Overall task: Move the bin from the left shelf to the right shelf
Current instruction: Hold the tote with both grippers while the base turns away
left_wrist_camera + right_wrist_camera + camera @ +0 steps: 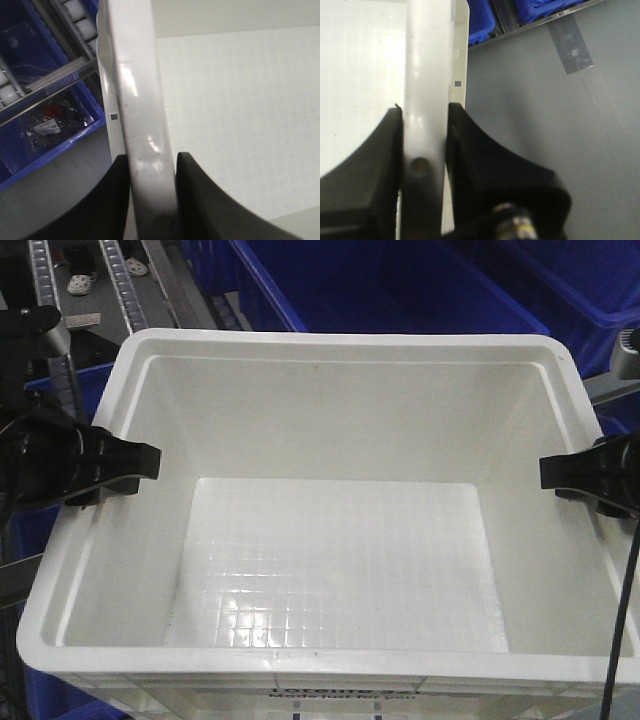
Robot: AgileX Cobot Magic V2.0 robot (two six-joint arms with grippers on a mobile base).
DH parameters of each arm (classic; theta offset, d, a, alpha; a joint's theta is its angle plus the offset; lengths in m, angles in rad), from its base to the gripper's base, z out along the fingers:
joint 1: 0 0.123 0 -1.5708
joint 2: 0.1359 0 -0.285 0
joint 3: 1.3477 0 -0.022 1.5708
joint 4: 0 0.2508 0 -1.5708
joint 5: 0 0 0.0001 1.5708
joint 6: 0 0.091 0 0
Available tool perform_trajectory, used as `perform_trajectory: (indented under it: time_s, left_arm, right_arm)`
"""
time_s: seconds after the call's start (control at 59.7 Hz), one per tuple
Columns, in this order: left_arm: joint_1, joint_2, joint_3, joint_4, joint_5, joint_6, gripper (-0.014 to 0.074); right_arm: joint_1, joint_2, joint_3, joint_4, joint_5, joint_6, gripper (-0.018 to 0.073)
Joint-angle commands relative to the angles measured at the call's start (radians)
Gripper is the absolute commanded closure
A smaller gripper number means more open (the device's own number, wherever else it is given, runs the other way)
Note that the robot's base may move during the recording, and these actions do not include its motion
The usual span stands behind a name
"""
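Note:
The bin (340, 570), a large white rectangular crate with a gridded floor and black print on its near wall, fills the front view and is empty. My left gripper (140, 465) is shut on the bin's left rim (142, 125), one black finger (117, 195) outside and one inside. My right gripper (550, 472) is shut on the right rim (426, 90), its fingers (470, 150) pressed against both sides of it. The bin hangs level between the two arms.
Large blue bins (400, 290) lie beyond and under the white crate. A roller rack (120, 280) with metal rails runs at the upper left. A blue bin (45, 130) holding bagged parts sits below the left rim. Grey floor (545, 125) with a tape strip lies under the right side.

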Motion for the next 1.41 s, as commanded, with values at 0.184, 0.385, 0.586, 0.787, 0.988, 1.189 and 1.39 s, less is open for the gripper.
perform_trajectory:
  time_s: [0.184,0.385,0.586,0.787,0.988,1.189,1.39]
  left_arm:
    - [-0.007,-0.040,-0.042,-0.020,-0.099,0.030,0.0603]
    - [-0.007,-0.040,-0.042,-0.020,-0.099,0.030,0.0603]
    - [-0.007,-0.040,-0.042,-0.020,-0.099,0.030,0.0603]
    - [-0.007,-0.040,-0.042,-0.020,-0.099,0.030,0.0603]
    - [-0.007,-0.040,-0.042,-0.020,-0.099,0.030,0.0603]
    - [-0.007,-0.040,-0.042,-0.020,-0.099,0.030,0.0603]
    - [-0.007,-0.040,-0.042,-0.020,-0.099,0.030,0.0603]
  right_arm:
    - [-0.007,-0.026,-0.043,-0.016,-0.116,-0.011,0.0559]
    - [-0.007,-0.026,-0.043,-0.015,-0.116,-0.011,0.0559]
    - [-0.007,-0.026,-0.043,-0.015,-0.116,-0.010,0.0559]
    - [-0.007,-0.026,-0.043,-0.015,-0.116,-0.010,0.0559]
    - [-0.007,-0.026,-0.043,-0.015,-0.116,-0.010,0.0559]
    - [-0.007,-0.026,-0.043,-0.015,-0.116,-0.010,0.0559]
    - [-0.007,-0.026,-0.043,-0.015,-0.116,-0.010,0.0559]
